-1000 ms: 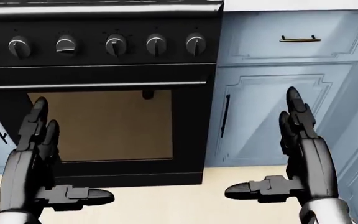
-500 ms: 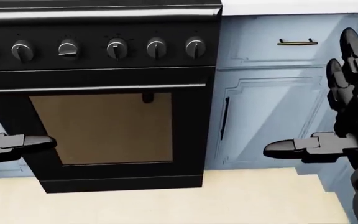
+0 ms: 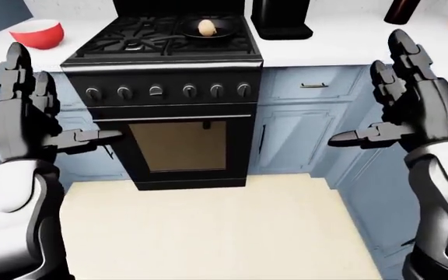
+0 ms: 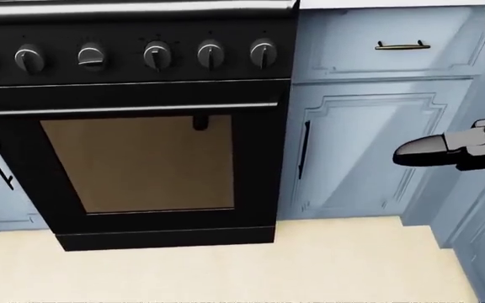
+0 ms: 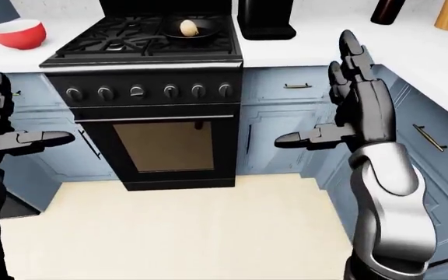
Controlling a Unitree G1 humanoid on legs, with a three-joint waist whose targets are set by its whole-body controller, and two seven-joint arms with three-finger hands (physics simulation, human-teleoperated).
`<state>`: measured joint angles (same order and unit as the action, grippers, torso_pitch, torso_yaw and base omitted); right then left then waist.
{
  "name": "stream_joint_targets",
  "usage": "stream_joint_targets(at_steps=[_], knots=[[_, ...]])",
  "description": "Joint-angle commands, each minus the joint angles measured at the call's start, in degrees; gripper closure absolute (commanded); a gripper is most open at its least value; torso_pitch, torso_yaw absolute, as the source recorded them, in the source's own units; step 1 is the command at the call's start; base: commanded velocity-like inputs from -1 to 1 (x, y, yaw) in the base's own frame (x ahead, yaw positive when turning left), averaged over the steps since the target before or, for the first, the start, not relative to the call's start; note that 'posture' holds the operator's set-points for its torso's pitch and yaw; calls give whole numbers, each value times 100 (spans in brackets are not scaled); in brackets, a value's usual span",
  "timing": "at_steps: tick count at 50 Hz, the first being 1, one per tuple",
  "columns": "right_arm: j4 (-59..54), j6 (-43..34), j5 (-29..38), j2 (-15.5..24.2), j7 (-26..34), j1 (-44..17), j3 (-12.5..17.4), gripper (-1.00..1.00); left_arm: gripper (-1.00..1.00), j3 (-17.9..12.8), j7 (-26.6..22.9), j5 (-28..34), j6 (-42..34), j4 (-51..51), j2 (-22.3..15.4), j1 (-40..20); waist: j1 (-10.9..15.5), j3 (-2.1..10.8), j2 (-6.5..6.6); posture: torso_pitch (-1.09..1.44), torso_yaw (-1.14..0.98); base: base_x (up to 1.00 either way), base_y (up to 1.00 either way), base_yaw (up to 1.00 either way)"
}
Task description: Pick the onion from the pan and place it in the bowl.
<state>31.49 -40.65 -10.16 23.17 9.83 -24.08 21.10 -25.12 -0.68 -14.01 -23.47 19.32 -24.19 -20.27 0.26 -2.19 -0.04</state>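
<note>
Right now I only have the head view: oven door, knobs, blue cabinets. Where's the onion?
Observer: The onion sits in a dark pan on the stove top, on a burner toward the upper right of the cooktop in the left-eye view.
Operator: And the bowl?
Observer: A red bowl stands on the white counter left of the stove, apart from the pan.
Operator: Are my hands holding anything?
Observer: No. The left hand and right hand are both raised with fingers spread, empty, fingertips above counter height on either side of the oven.
</note>
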Motion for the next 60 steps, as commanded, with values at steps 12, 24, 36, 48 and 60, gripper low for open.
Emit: stream_joint_targets(at_steps=[12, 24, 36, 48, 60], knots=[[198, -36, -85, 307, 28, -362, 100, -100, -100, -235, 147, -227, -66, 392, -325, -215, -4, 96, 12, 0, 0, 2, 0, 0], [210, -74, -47, 409, 123, -465, 97, -100, -100, -328, 187, -287, -54, 322, -444, -233, -21, 102, 43, 0, 0, 6, 1, 0], [237, -158, -52, 488, 168, -546, 120, -100, -100, -321, 242, -334, -90, 354, -457, -252, -38, 91, 134, 0, 0, 11, 2, 0], [280, -221, -65, 524, 180, -596, 119, -100, -100, -354, 269, -385, -110, 366, -510, -262, -22, 56, -186, 0, 0, 11, 3, 0], [335, -280, -72, 569, 207, -626, 131, -100, -100, -393, 303, -418, -157, 410, -549, -271, 8, 47, 379, 0, 0, 11, 7, 0]])
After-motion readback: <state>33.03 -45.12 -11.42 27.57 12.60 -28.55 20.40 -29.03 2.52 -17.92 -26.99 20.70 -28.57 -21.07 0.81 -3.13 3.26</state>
